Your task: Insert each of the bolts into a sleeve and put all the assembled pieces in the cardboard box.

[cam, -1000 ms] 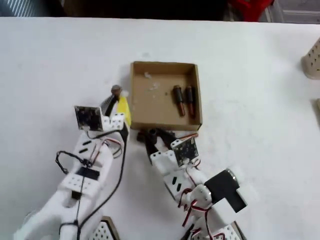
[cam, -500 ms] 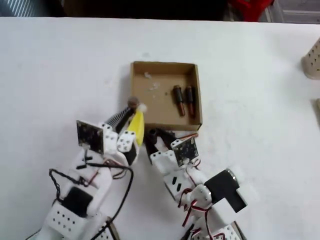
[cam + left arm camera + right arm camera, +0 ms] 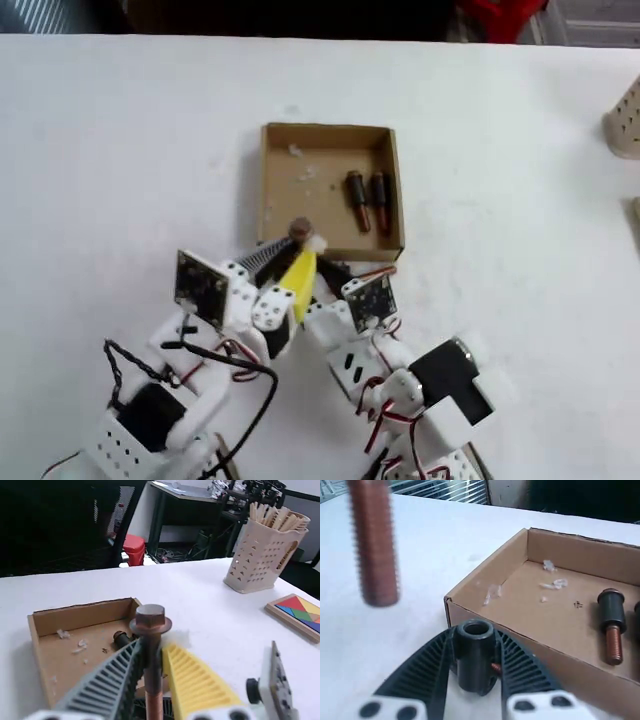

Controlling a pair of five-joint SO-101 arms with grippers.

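Your left gripper [image 3: 151, 652] clamps the bolt [image 3: 150, 622] thread-down and your right gripper [image 3: 475, 639] grips the sleeve [image 3: 475, 657] bore-up at mid-frame, apparently so they can mate.

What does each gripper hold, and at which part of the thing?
The left gripper holds a bolt by its shank, just below the head. The right gripper holds a black sleeve by its sides, opening upward.

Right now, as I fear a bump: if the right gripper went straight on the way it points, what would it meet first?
Most likely the near wall of the cardboard box, just ahead of the right gripper and the sleeve it holds. The gap looks short, though depth is hard to judge.
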